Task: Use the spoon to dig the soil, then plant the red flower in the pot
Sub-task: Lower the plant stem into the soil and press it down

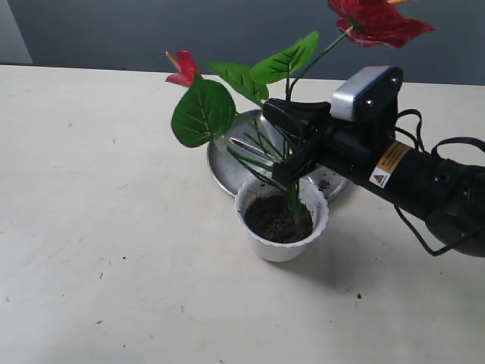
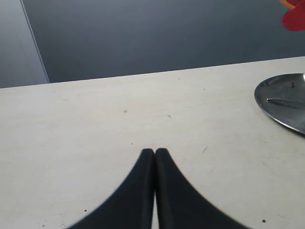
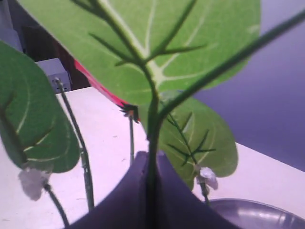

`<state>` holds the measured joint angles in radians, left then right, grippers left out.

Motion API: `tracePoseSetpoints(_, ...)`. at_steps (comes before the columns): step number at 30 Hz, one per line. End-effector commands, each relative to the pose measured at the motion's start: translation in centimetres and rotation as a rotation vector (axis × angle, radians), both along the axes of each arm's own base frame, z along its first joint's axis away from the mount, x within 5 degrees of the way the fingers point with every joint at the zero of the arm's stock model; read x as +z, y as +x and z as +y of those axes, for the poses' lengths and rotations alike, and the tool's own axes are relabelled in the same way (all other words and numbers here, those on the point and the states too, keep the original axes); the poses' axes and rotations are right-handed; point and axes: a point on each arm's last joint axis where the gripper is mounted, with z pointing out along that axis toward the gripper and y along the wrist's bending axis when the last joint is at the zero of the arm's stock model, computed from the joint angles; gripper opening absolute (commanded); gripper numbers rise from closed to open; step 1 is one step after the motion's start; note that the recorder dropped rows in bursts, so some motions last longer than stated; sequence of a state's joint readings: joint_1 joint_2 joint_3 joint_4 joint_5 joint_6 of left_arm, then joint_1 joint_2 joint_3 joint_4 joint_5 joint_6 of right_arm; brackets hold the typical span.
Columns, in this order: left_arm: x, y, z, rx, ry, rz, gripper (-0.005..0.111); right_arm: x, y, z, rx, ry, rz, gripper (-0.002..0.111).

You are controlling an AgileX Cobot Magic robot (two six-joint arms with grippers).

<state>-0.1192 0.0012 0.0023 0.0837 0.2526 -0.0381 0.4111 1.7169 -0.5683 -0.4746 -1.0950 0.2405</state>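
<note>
A pale table [image 1: 91,250] is seen from the exterior view, with a white pot [image 1: 282,220] near the middle. The pot is filled with dark soil [image 1: 276,220]. Just behind the pot, a round steel plate [image 1: 227,163] is seen, and a spoon [image 1: 246,144] lies on it. The red flower [image 1: 242,80] stands upright with its stems reaching down into the soil. Its green leaves are spread above the plate, one red bloom is at the left and another is high at the top right. The right end effector [image 1: 292,163] is closed around the flower's main stem just above the pot, the arm reaching in from the right. In the right wrist view, the stem is pinched between the two dark fingers [image 3: 124,200]. In the left wrist view, the left end effector [image 2: 154,151] is seen fully closed on nothing, fingertips touching, above bare table, well apart from the plate.
</note>
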Motion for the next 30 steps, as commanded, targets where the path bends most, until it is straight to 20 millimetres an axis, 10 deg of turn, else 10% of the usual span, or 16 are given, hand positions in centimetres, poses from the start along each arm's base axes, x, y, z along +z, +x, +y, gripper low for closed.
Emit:
tracePoseSetpoints(1,0.2,0.0,0.0,-0.006,-0.006,-0.016,0.001,0.7,1.0,0.3,-0.006,-0.002,-0.023,0.000)
tracePoseSetpoints(8,0.2,0.0,0.0,-0.006,-0.006,-0.016,0.001,2.2,2.5,0.9,-0.019,0.015,-0.069,0.000)
tracePoseSetpoints(18,0.2,0.0,0.0,-0.006,-0.006,-0.016,0.001,-3.8,2.2,2.9,0.089,-0.080,0.089,0.000)
tracePoseSetpoints(30,0.2,0.0,0.0,-0.006,-0.006,-0.016,0.001,-3.5,1.7,2.9,0.075,-0.225,0.149,0.000)
